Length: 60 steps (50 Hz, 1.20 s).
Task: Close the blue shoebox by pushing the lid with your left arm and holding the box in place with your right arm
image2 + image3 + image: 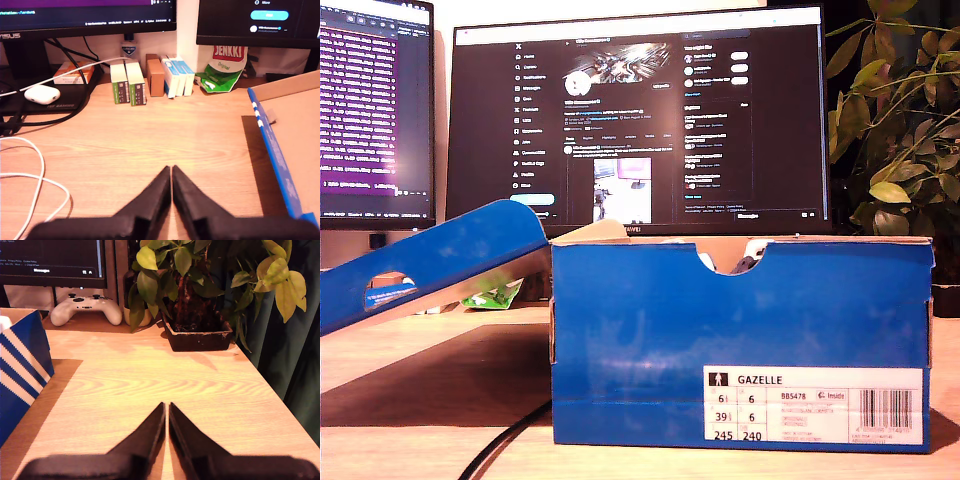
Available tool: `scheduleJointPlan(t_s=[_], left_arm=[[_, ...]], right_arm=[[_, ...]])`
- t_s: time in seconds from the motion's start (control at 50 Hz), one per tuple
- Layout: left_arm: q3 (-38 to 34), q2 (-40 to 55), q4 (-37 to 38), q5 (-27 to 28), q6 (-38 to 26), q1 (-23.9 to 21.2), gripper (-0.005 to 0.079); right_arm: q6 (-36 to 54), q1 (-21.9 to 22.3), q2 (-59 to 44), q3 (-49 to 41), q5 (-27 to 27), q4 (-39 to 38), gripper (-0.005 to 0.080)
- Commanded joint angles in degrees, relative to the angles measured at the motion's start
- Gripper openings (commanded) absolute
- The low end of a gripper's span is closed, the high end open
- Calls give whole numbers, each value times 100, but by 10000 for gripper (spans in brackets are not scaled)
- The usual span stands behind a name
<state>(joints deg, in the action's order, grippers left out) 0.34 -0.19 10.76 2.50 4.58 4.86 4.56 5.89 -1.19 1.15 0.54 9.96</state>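
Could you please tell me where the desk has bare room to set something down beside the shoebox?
Bare wood lies ahead of my second gripper, between the shoebox and the plant pot. Another patch lies ahead of my first gripper, between the lid and white cable. The small boxes crowd the monitors' foot.

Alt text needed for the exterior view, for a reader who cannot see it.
An open blue cardboard shoebox with a white size label stands on a wooden desk, its blue hinged lid tilted up toward the exterior view's left. Two lit monitors and a leafy plant stand behind.
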Motion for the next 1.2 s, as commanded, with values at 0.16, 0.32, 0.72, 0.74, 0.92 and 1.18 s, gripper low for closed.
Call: scheduleJointPlan(t_s=[0.16, 0.32, 0.72, 0.74, 0.92, 1.18], left_arm=[[-181, -24, 81, 2, 37, -15, -18], [-181, -24, 81, 7, 39, -15, -18], [-90, -24, -313, 634, 1086, -15, -18], [-50, -24, -328, 697, 1091, -15, -18], [415, -22, -315, 1047, 1386, -15, -19], [909, 605, -136, 1596, 1561, -15, -19]], right_arm=[[-20, -101, -2, -83, -4, -48, -1], [-76, -101, 0, -83, -63, -50, -2], [-1860, -103, 0, 188, -925, -284, -7], [-1884, -103, -2, 249, -949, -275, -9], [-2081, -101, -26, 909, -940, 35, -10], [-2116, -101, -699, 1725, -1067, 898, -10]])
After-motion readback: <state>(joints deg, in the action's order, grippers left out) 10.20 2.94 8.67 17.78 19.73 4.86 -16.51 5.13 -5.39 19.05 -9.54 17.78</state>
